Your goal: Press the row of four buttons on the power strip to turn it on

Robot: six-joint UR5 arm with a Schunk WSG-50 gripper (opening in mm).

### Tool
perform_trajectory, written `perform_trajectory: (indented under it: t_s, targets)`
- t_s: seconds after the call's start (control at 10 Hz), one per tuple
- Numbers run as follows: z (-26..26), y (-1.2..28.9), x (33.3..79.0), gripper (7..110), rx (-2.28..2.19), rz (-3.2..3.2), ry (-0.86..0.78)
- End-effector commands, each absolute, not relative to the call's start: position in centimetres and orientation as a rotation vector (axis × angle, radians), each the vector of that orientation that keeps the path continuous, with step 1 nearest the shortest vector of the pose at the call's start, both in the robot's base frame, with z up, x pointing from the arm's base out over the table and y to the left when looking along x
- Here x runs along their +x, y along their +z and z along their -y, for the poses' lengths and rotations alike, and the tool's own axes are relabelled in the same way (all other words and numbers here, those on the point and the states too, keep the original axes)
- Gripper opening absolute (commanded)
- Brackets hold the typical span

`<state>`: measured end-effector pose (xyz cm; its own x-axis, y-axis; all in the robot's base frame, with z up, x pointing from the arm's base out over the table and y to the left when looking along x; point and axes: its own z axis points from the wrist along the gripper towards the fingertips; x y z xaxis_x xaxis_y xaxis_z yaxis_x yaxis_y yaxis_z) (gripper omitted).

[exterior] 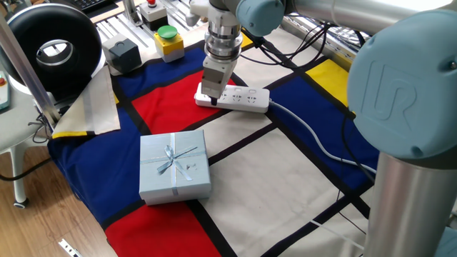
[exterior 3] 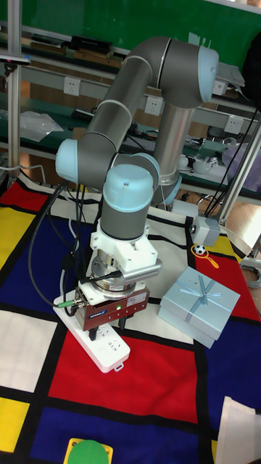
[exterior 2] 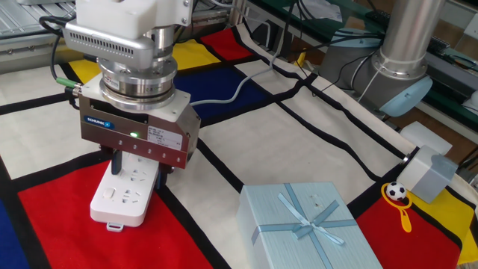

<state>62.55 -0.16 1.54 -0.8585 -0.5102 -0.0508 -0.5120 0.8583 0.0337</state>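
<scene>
The white power strip (exterior: 243, 98) lies on the red and white patches of the colourful cloth, its pale grey cable (exterior: 314, 137) trailing to the right. My gripper (exterior: 211, 93) points straight down over the strip's left end. From the other side the strip's near end (exterior 2: 119, 200) shows socket holes, and one dark finger (exterior 2: 116, 160) reaches down to the strip's top. The gripper (exterior 2: 140, 167) stands open, with a gap between its two fingers. In the tall fixed view the gripper (exterior 3: 110, 328) hangs over the strip (exterior 3: 110, 352). I cannot make out the four buttons.
A pale blue gift box (exterior: 174, 165) with a ribbon sits in front of the strip. A yellow box with a green button (exterior: 169, 40), a black box (exterior: 121, 53) and a round black device (exterior: 53, 43) stand at the back left. The arm's grey base (exterior: 410, 200) rises at right.
</scene>
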Motion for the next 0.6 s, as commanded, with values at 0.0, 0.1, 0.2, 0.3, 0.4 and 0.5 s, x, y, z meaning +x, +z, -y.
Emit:
perform_trajectory:
  t_s: [0.0,0.1,0.2,0.3,0.4,0.5]
  targets:
    - [-0.02,1.55,62.62,66,-0.810,-2.989,0.085]
    - [0.01,1.54,62.62,66,-0.810,-2.989,0.085]
    - [0.01,1.54,62.53,66,-0.813,-2.991,0.086]
    - [-0.01,1.56,62.45,66,-0.814,-2.993,0.086]
    - [-0.06,1.56,62.39,66,-0.814,-2.994,0.089]
    - [-0.12,1.56,62.38,66,-0.814,-2.993,0.092]
